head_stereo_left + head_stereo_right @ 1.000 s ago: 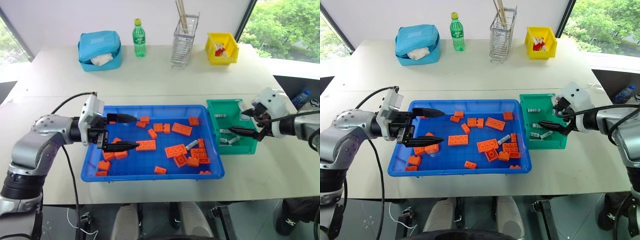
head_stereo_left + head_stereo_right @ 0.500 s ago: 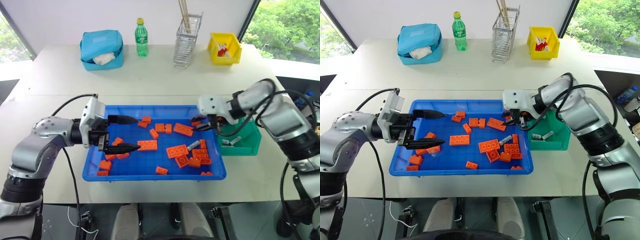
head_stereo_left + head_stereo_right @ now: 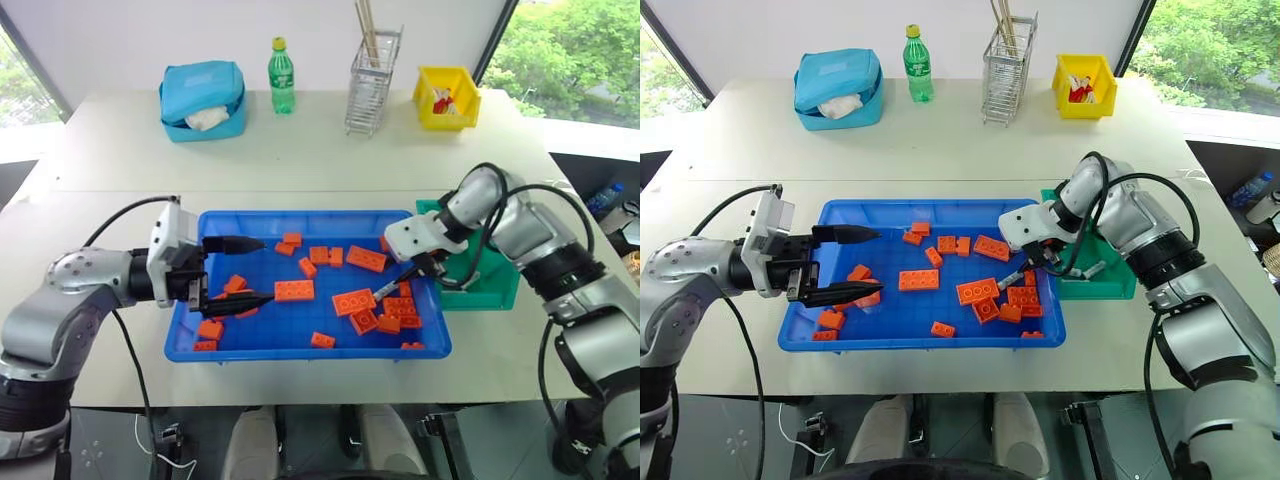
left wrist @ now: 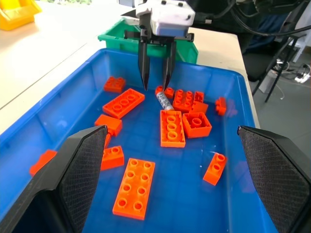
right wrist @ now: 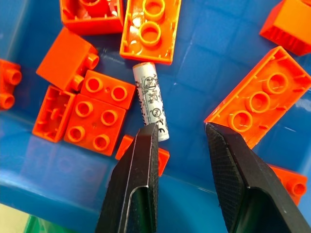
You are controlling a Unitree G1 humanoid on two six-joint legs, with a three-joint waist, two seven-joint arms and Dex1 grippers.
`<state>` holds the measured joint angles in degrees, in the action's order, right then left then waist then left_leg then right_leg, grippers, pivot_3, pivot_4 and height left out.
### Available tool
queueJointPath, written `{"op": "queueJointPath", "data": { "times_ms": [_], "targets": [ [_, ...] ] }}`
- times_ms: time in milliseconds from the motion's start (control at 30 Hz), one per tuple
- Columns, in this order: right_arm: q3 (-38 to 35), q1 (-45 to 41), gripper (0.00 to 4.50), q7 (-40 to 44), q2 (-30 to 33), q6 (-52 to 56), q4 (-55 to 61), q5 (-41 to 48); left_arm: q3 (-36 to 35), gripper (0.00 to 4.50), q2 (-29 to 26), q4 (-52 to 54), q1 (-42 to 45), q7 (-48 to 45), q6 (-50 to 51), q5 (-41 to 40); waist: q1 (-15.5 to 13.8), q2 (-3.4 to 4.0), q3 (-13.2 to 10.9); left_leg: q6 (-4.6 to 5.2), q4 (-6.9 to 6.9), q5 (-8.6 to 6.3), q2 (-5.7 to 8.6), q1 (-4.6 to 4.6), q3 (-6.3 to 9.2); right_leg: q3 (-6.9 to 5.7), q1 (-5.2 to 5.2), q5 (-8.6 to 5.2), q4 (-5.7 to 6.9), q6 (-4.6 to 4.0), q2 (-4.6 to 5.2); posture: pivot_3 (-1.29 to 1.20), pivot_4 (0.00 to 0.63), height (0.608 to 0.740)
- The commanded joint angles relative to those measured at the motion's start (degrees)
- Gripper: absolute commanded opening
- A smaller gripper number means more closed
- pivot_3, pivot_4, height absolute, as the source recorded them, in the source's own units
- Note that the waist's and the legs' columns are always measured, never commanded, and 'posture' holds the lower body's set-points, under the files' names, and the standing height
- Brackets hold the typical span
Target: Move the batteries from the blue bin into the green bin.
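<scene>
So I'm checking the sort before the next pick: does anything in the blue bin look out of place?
Yes: one battery lies flat on the blue bin floor among the orange bricks, the only non-brick there. The right tool hangs just over it, fingers apart, not gripping. Nothing looks spilled or damaged.

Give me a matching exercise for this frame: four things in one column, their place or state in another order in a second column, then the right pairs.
Things:
1. battery
2. right gripper
3. green bottle
4. left gripper

Place or state:
A. standing at the table's far edge
B. lying on the blue bin's floor among orange bricks
C. fingers wide apart, nothing between them
D. pointing down just above the battery

Pairs: 1-B, 2-D, 3-A, 4-C
</scene>
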<state>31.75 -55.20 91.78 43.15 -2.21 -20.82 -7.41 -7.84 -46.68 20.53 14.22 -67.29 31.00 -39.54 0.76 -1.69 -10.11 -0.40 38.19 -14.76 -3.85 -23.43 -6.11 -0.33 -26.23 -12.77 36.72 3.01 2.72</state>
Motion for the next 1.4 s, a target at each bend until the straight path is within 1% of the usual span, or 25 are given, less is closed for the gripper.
{"op": "queueJointPath", "data": {
  "times_ms": [33, 300, 567, 767, 867, 1167, 1400],
  "targets": [
    [1.1, -1.0, 1.56, 0.7, -0.3, -0.7, 0.7, 0.5, -1.6, 4.5, -0.7, 1.6, 0.7, 0.5, 0.2, -1.5, 0.0, 0.0, 0.0, 0.0, 0.0, 0.0, 0.0, 0.0, 0.0, 0.0, -0.01, 0.0, 0.02, 0.0, 0.0, 0.0, 0.15, 0.736],
    [4.6, -0.2, 1.56, 0.7, -0.8, -1.3, 3.9, -0.3, -0.7, 4.5, -0.2, 0.1, 3.1, 0.4, 0.0, -1.1, 0.0, 0.0, 0.0, 0.0, 0.0, 0.0, 0.0, 0.07, 0.02, 0.0, -0.07, -0.01, 0.27, 0.0, -0.02, 0.0, 0.15, 0.736],
    [4.2, 3.5, 1.56, 0.2, -3.8, -0.2, 5.2, -3.6, 0.2, 4.5, 0.2, -0.4, 4.2, 0.2, 0.1, -0.9, 0.0, -0.14, 0.1, -0.01, 0.0, 0.0, -0.02, 0.12, 0.05, -0.02, -0.02, -0.01, 0.32, 0.0, -0.05, 0.0, 0.15, 0.736],
    [4.1, 3.9, 1.56, -1.5, -6.1, -2.0, 3.7, -6.8, 0.6, 4.5, 0.3, -1.2, 5.3, 0.0, 0.3, -0.8, -0.2, -0.22, 0.2, -0.02, 0.02, 0.01, 0.0, 0.12, 0.05, -0.02, 0.03, -0.01, 0.31, 0.0, -0.02, 0.0, 0.15, 0.736],
    [3.7, 3.8, 1.56, -0.6, -6.7, -1.1, 4.8, -6.8, 0.8, 4.5, 0.4, -1.6, 5.9, 0.0, 0.3, -0.8, 0.0, -0.26, 0.2, -0.02, 0.02, 0.01, 0.0, 0.14, 0.05, -0.02, 0.05, -0.01, 0.31, 0.0, -0.03, 0.0, 0.15, 0.736],
    [3.2, 2.6, 1.56, 0.5, -6.0, -1.7, 4.7, -7.8, 1.3, 4.5, 1.2, -1.5, 6.0, 0.6, 0.1, -0.8, -0.1, -0.26, 0.2, -0.02, 0.03, 0.01, 0.0, 0.13, 0.05, -0.02, 0.04, -0.01, 0.32, 0.0, -0.02, 0.0, 0.15, 0.736],
    [4.5, 0.5, 1.56, 0.7, -3.7, -1.1, 6.7, -6.5, 1.4, 4.5, 1.7, -2.0, 6.1, 0.5, -0.3, -0.6, -0.2, -0.25, 0.2, -0.03, 0.03, 0.02, 0.01, 0.11, 0.04, -0.02, 0.02, -0.01, 0.32, 0.0, -0.01, 0.0, 0.15, 0.736]
  ]
}}
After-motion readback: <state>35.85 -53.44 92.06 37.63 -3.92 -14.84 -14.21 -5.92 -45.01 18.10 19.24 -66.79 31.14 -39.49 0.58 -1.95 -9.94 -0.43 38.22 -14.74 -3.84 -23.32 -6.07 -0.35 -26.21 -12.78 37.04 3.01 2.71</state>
